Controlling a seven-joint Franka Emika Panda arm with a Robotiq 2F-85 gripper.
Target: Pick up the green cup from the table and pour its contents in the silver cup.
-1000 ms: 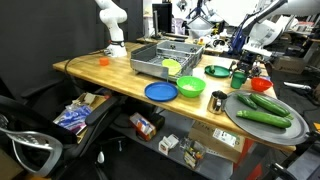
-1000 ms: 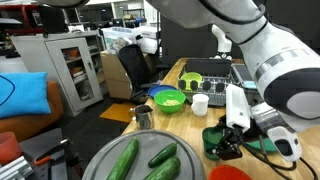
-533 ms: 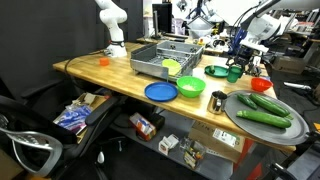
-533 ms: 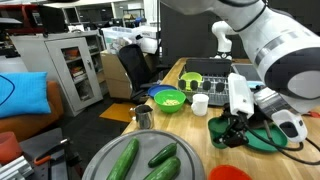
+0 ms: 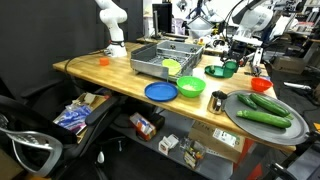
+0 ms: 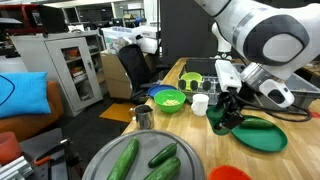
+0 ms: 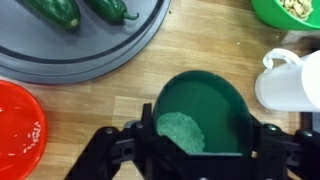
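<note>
Currently the end effector (image 6: pixel 224 113) is clenched on the green cup (image 6: pixel 222 123); the wrist view shows one finger on each side of the cup. The arm reaches in from above, with the wrist bent so that the end effector points down at the counter (image 5: pixel 100 75). The green cup is upright, appears raised just off the counter, and holds pale green granules (image 7: pixel 181 131). It hangs between the white cup (image 6: pixel 200 103) and the dark-green plate (image 6: pixel 265 137). The silver cup (image 6: pixel 143 116) stands well apart from it, near the counter edge beside the lime-green bowl (image 6: pixel 170 99).
</note>
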